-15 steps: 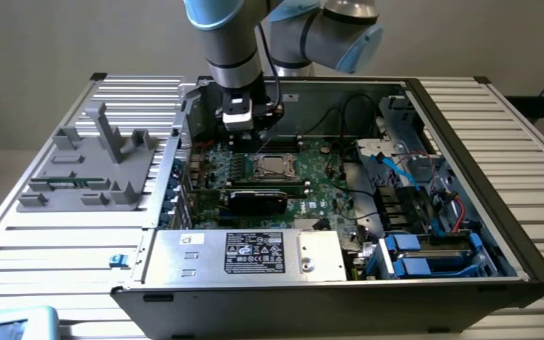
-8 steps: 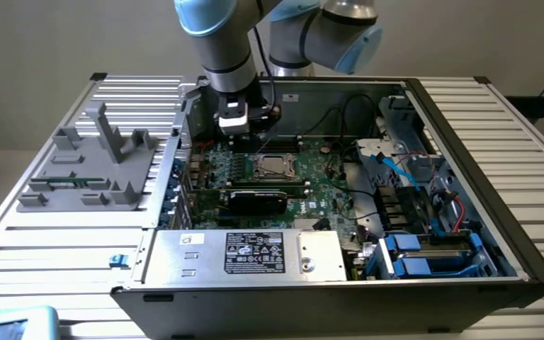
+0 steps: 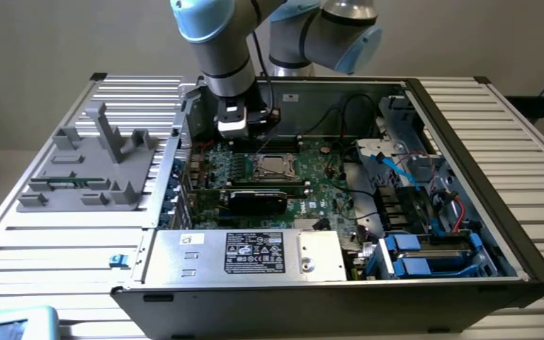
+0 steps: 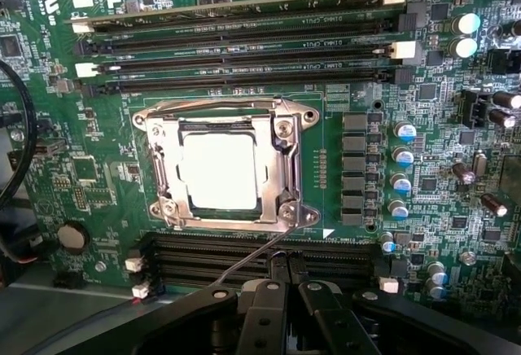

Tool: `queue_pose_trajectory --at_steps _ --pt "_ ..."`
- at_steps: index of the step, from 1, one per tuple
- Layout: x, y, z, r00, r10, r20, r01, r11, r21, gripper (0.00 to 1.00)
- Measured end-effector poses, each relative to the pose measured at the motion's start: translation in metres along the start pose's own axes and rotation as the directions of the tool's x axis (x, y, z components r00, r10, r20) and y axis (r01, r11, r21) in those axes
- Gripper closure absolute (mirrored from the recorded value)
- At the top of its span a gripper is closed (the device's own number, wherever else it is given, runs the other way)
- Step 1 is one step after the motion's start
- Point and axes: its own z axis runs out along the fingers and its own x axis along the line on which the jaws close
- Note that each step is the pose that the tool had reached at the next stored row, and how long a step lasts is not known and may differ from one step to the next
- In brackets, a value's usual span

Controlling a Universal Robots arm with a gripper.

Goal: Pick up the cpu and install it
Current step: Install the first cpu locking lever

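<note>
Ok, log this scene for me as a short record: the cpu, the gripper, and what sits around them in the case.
cpu: lying flat inside the socket frame on the motherboard
gripper: shut, nothing in its grip, above the motherboard beside the socket frame, clear of the cpu
memory slots: long rows flanking the socket frame
expansion card: black, beside the socket frame
power supply: silver box, black label, at the computer case edge
</note>
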Motion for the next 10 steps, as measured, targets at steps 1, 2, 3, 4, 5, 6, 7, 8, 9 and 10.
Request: queue_pose_trajectory --at_steps 1,2,3,4,5,6,7,8,9,10 --pt "-0.0002 0.0002 0.0007 1.0 0.003 -0.0007 -0.003 1.0 0.0023 0.89" --pt "-0.0003 0.0003 0.0015 1.0 0.005 -0.0013 -0.005 1.0 0.004 0.89" --pt "-0.0004 0.0006 0.0025 1.0 0.009 -0.0022 -0.009 0.9999 0.0057 0.89" --pt "-0.0006 0.0008 0.0031 0.9999 0.012 -0.0027 -0.012 0.9999 0.0071 0.89" --pt "-0.0007 0.001 0.0038 0.9999 0.015 -0.0034 -0.015 0.9999 0.008 0.89" --pt "-0.0008 0.0012 0.0045 0.9998 0.018 -0.0042 -0.018 0.9998 0.0087 0.89" --pt "-0.0009 0.0013 0.0051 0.9998 0.02 -0.0048 -0.02 0.9997 0.0095 0.89" --pt "-0.0009 0.0015 0.0057 0.9997 0.024 -0.0057 -0.024 0.9997 0.0102 0.89" --pt "-0.0006 0.0016 0.0062 0.9996 0.026 -0.0063 -0.026 0.9996 0.0105 0.89" --pt "-0.0001 0.0017 0.0066 0.9996 0.029 -0.0069 -0.029 0.9995 0.0106 0.89"
